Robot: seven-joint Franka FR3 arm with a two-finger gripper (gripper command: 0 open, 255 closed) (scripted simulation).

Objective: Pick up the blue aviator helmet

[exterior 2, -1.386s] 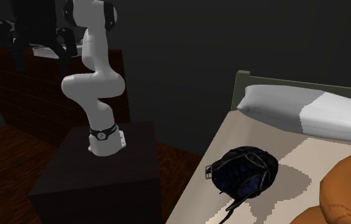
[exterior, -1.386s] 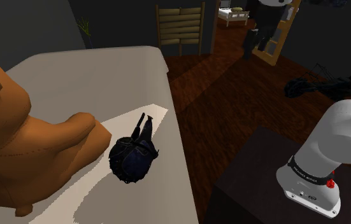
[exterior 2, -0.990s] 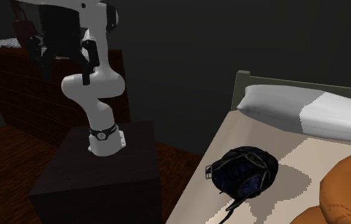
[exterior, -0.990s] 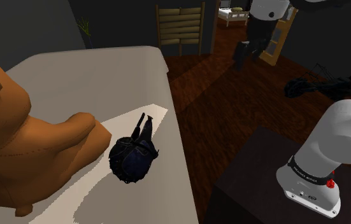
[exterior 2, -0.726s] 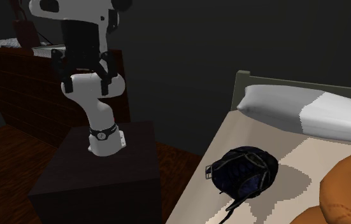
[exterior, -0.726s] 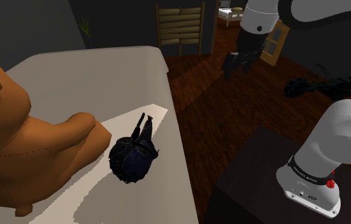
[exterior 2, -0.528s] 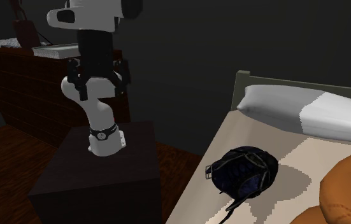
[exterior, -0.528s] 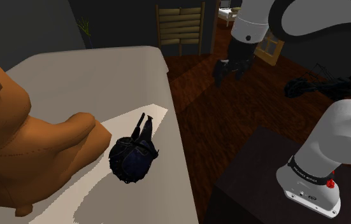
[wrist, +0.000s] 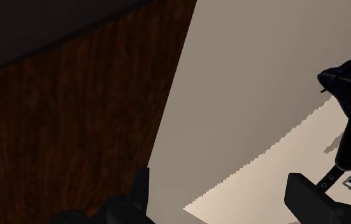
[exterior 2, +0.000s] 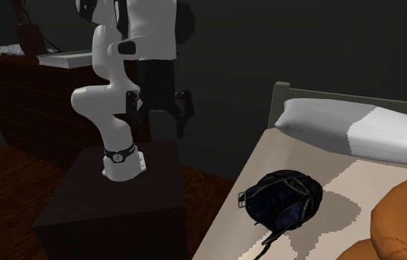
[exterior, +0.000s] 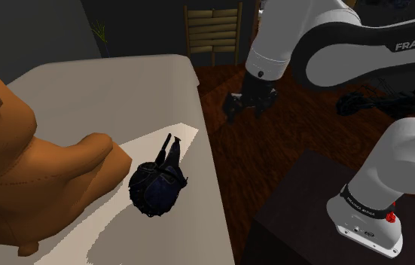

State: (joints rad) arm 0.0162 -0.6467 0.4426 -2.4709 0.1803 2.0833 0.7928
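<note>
Risk: the dark blue, rounded aviator helmet [exterior: 155, 187], lying lower centre in the shoulder view on the beige bed [exterior: 123, 90] beside a big orange-brown plush bear [exterior: 25, 166], could be pinched by a loose strap only & dropped. The black two-finger gripper [exterior: 245, 111], upper centre, is spread wide; nothing held or touched.

Helmet [exterior: 155, 188] is navy-black; bed [wrist: 244, 95] between the black fingers [wrist: 311, 198] is beige; floor [wrist: 72, 127] beside them reddish-brown, grained; bear [exterior: 17, 166] orange.
</note>
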